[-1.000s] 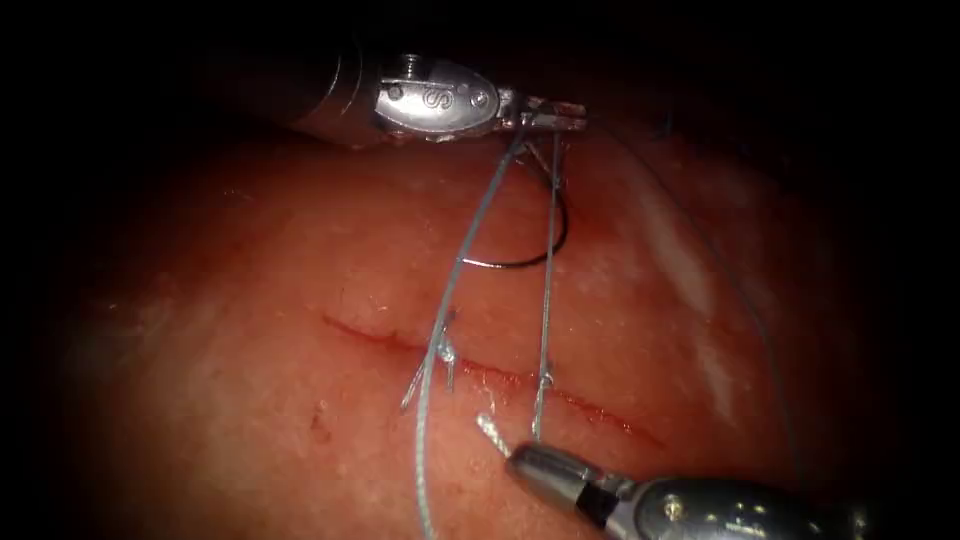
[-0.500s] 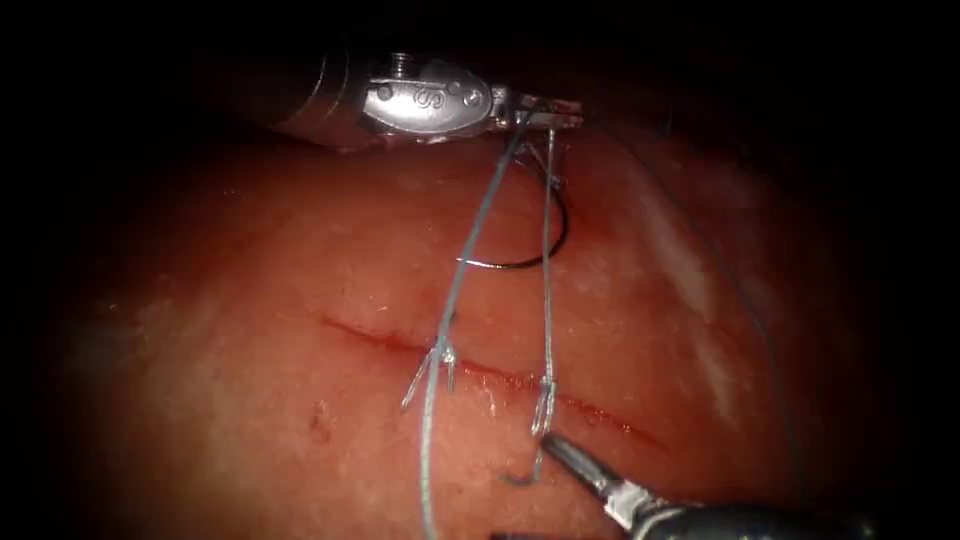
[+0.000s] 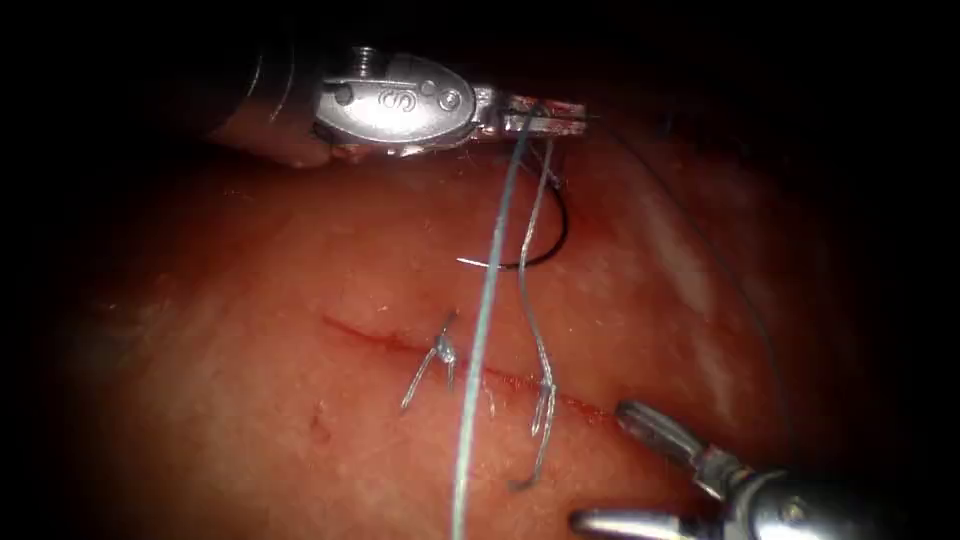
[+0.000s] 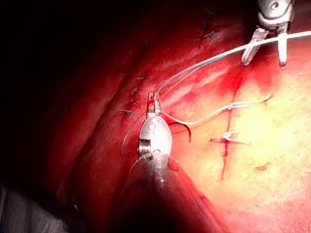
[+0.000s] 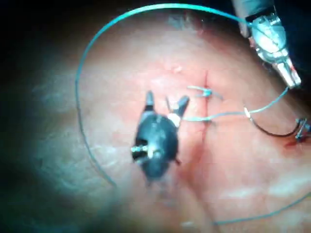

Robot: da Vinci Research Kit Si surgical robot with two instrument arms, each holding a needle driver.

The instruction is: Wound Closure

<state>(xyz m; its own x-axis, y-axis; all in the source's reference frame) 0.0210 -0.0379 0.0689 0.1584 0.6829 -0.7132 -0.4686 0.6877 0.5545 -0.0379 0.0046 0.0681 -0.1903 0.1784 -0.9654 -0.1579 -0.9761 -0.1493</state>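
Left tool (image 3: 545, 112) jaws clamped on the thread (image 3: 487, 330) above the cut (image 3: 380, 338). Right tool (image 3: 625, 465) jaws spread, holding nothing, just below the cut's right end by the second stitch (image 3: 545, 395). Needle (image 3: 530, 255) lies free on the tissue (image 3: 250, 400) above the cut, not in it.

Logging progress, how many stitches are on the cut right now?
2: a knotted stitch mid-cut, and a second stitch to its right, its thread running up to the left tool.

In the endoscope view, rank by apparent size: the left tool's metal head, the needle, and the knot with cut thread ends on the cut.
1. Left tool's metal head, nearer the camera perhaps.
2. Needle.
3. Knot with cut thread ends, close to the needle in span; unsure.
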